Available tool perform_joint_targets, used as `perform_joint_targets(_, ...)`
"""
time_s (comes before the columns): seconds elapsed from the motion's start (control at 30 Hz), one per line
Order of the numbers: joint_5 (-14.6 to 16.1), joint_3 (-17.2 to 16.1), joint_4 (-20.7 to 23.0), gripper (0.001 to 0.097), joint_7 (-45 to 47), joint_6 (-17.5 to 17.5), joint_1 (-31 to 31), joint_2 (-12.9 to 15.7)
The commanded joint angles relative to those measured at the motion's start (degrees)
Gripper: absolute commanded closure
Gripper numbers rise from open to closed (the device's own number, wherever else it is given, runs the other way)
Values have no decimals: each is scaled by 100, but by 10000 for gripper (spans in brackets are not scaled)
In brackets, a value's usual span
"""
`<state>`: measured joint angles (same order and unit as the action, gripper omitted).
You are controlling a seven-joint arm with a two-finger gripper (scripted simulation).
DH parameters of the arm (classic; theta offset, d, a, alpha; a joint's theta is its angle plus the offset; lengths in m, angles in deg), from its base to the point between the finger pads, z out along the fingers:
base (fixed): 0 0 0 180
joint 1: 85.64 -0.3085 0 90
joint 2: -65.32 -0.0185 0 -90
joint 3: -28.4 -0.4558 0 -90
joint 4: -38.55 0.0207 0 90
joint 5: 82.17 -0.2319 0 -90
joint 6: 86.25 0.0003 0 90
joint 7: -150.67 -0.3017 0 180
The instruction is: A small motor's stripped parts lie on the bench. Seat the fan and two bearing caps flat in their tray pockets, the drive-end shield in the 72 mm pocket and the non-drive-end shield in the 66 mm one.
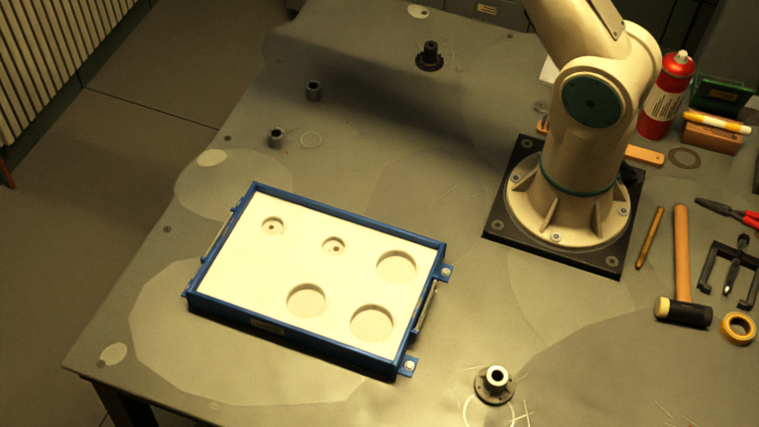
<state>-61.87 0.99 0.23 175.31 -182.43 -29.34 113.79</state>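
The blue-framed tray [317,279] lies on the near left of the bench, and a grey end shield [494,383] with a pale hub stands on the bench just past the tray's near right corner. The tray's white insert has two small pockets and three larger round ones, all empty. Two small grey bearing caps [276,137] [313,90] stand apart on the bench beyond the tray. The dark fan [429,56] sits farther back near the bench's far edge. The arm rises out of the top of the picture, so my gripper is out of sight.
Behind the work the arm's cream base [570,202] is bolted to a black plate. A red spray can [665,95], boxes, a hammer [682,265], pliers, a puller and a tape roll [738,327] crowd the right side. The bench edge runs close along the left.
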Motion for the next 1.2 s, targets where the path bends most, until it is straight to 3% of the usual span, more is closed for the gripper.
perform_joint_targets(0.0, 11, -17, -26, 441, -11, 25, 9, -2)
perform_joint_targets(0.37, 199, -277, -611, 441, -232, 549, 162, 46)
perform_joint_targets(1.17, 763, -586, -2343, 441, -923, 2472, 476, 548)
